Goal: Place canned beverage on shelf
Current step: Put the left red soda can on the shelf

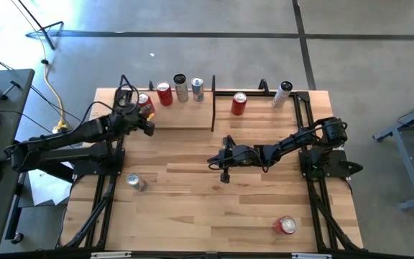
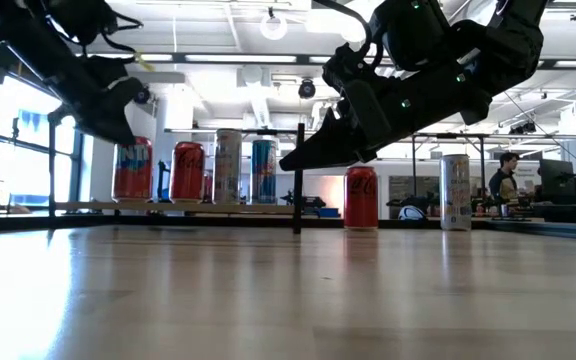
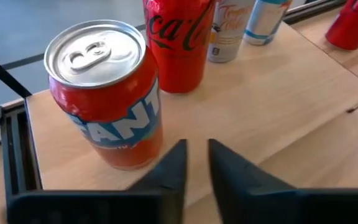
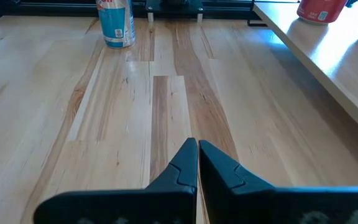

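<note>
Fanta can (image 3: 107, 93) stands upright at the shelf's (image 1: 185, 119) left end, released. Left gripper (image 3: 196, 163) sits just beside it, not touching, fingers nearly closed on nothing. Same shelf, far edge: red Coca-Cola can (image 1: 164, 93), pale can (image 1: 181, 88), blue-and-silver can (image 1: 198, 88) in a row. Upright end panel (image 1: 213, 103) closes the right end. Right gripper (image 1: 221, 160) hovers over mid-table, fingers pinched together, empty. On the tabletop (image 1: 214, 208): red can (image 1: 239, 103) right of the panel, silver can (image 1: 136, 181) near left, red can (image 1: 286, 225) near right.
</note>
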